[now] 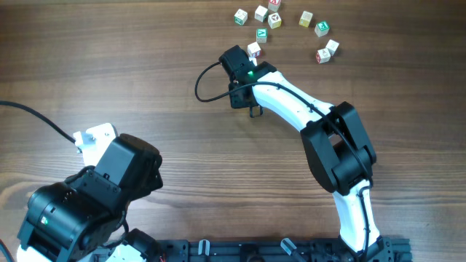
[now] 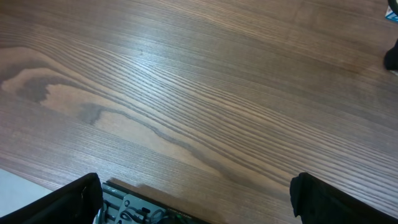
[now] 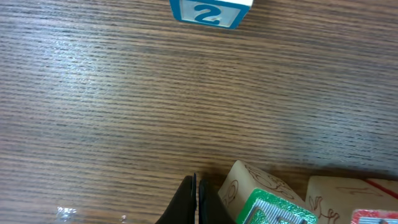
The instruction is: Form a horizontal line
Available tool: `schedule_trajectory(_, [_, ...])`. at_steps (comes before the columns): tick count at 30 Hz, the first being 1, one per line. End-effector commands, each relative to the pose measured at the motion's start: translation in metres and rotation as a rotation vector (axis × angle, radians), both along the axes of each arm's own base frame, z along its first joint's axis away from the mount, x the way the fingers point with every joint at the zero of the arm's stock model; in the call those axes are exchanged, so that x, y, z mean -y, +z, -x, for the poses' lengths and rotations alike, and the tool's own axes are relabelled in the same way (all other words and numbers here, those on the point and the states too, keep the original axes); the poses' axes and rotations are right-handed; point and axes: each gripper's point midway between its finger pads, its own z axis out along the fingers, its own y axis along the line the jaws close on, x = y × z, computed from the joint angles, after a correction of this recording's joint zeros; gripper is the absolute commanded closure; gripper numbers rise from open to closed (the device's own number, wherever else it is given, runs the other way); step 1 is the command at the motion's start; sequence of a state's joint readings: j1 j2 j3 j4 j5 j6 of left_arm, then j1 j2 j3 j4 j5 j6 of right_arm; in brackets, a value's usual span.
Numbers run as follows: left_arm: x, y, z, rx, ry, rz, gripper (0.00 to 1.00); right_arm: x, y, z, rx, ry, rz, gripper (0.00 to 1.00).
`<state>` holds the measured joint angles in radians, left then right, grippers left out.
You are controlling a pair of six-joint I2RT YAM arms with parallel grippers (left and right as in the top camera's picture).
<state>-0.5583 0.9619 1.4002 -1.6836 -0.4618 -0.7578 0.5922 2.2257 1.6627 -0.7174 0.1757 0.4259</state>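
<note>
Right gripper point(image 3: 194, 198) pressed together, holding nothing, just beside a green-faced cube point(image 3: 245, 186) cut off at the wrist view's bottom edge. Other cubes point(image 1: 305, 18) lie scattered beyond. Left gripper point(image 2: 196, 199) spread wide, fingertips barely showing.

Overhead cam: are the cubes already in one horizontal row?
No, the cubes lie scattered in a loose cluster, some higher and some lower in the view, not in one row.

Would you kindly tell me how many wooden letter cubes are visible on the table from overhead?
10: six in a loose top row, one cube below it, another cube lower left, a close pair at right. More may lie off-frame.
</note>
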Motion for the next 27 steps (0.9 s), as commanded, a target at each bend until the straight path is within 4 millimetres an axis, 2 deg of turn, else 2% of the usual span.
schedule_trajectory(1, [0.000, 0.001, 0.001, 0.005, 0.002, 0.005, 0.00, 0.008, -0.006, -0.003, 0.016, -0.015, 0.048, 0.95])
schedule_trajectory(17, [0.000, 0.001, 0.001, 0.005, 0.002, 0.005, 0.00, 0.002, -0.002, -0.014, 0.063, -0.040, 0.010, 0.95])
schedule_trajectory(27, [0.000, 0.001, 0.001, 0.005, 0.002, 0.005, 0.00, 0.010, -0.007, -0.003, 0.013, -0.039, 0.046, 0.95])
